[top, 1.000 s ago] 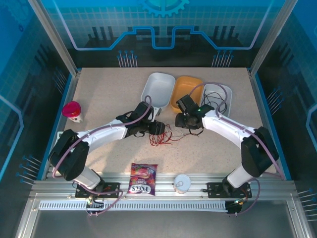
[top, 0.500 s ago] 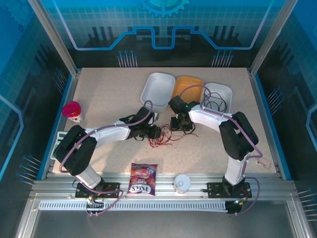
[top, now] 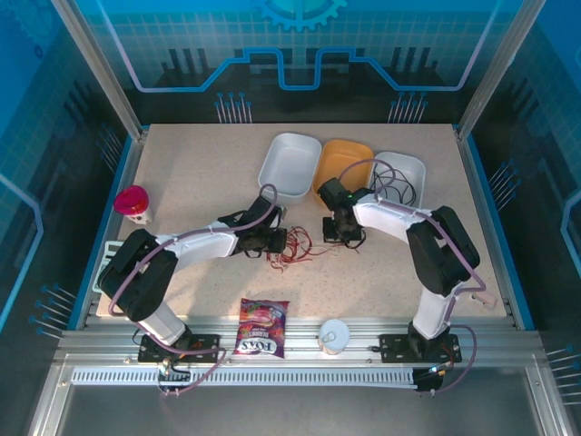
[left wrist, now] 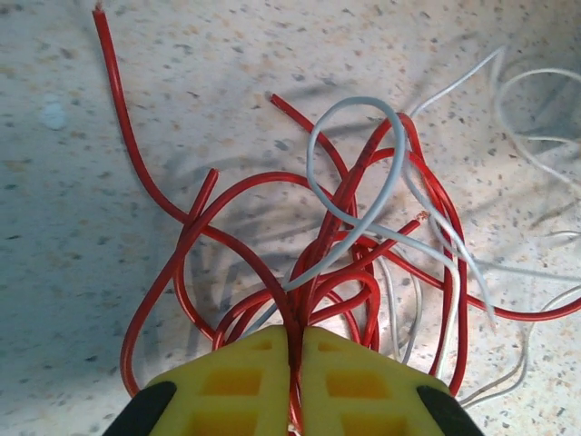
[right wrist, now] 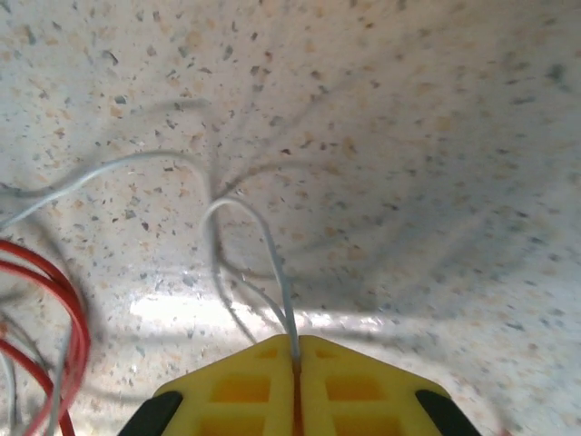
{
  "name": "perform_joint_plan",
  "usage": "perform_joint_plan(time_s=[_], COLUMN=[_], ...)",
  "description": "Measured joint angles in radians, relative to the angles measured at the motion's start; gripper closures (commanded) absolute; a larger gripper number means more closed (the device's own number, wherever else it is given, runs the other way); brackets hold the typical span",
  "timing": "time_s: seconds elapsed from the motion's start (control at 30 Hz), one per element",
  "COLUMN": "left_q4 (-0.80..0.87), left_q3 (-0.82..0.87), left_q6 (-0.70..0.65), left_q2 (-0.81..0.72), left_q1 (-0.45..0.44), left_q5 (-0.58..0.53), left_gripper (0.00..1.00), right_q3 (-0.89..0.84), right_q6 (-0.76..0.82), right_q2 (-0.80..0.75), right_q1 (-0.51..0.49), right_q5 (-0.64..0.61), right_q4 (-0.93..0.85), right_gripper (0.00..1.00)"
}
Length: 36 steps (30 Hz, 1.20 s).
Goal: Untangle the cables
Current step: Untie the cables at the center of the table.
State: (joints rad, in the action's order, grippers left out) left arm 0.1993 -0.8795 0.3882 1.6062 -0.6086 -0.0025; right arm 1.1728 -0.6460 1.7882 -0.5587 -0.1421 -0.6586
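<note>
Broadly, the speckled table (top: 200,182) carries the cables (top: 296,252) as a loose heap lying between the two sets of jaws. The left gripper (left wrist: 295,338) is pinched tight on a bunch of red strands (left wrist: 338,272) that fan out ahead of its tips, probably to anchor the knot. The right gripper (right wrist: 297,343) is clamped on one whitish wire (right wrist: 277,263) looping just ahead of its tips, seemingly so that it can be drawn clear of the reds.
</note>
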Motion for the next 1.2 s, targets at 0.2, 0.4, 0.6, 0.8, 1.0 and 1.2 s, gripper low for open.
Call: perform_joint_plan(time_s=[0.2, 0.4, 0.6, 0.8, 1.0, 1.2], left_q4=[0.029, 0.058, 0.081, 0.096, 0.113, 0.118], left_q3=[0.040, 0.068, 0.079, 0.078, 0.078, 0.078], left_q6=[-0.003, -0.014, -0.025, -0.031, -0.032, -0.032], left_q2=[-0.096, -0.156, -0.178, -0.181, -0.181, -0.185], left_q1=[0.080, 0.143, 0.185, 0.199, 0.200, 0.200], left_q5=[-0.042, -0.089, -0.126, -0.146, -0.160, -0.162], left_gripper=[0.98, 1.00, 1.00, 1.00, 1.00, 0.95], right_q3=[-0.006, -0.047, -0.097, -0.149, -0.164, -0.201], right_q6=[-0.002, -0.011, -0.015, -0.027, -0.032, -0.048], right_q2=[-0.180, -0.372, -0.540, -0.595, -0.593, -0.554], right_q1=[0.012, 0.049, 0.110, 0.124, 0.124, 0.123], right_q5=[-0.091, -0.182, -0.198, -0.131, -0.100, -0.049], right_q4=[-0.042, -0.106, -0.146, -0.144, -0.143, -0.104], right_gripper=[0.93, 0.89, 0.86, 0.82, 0.78, 0.66])
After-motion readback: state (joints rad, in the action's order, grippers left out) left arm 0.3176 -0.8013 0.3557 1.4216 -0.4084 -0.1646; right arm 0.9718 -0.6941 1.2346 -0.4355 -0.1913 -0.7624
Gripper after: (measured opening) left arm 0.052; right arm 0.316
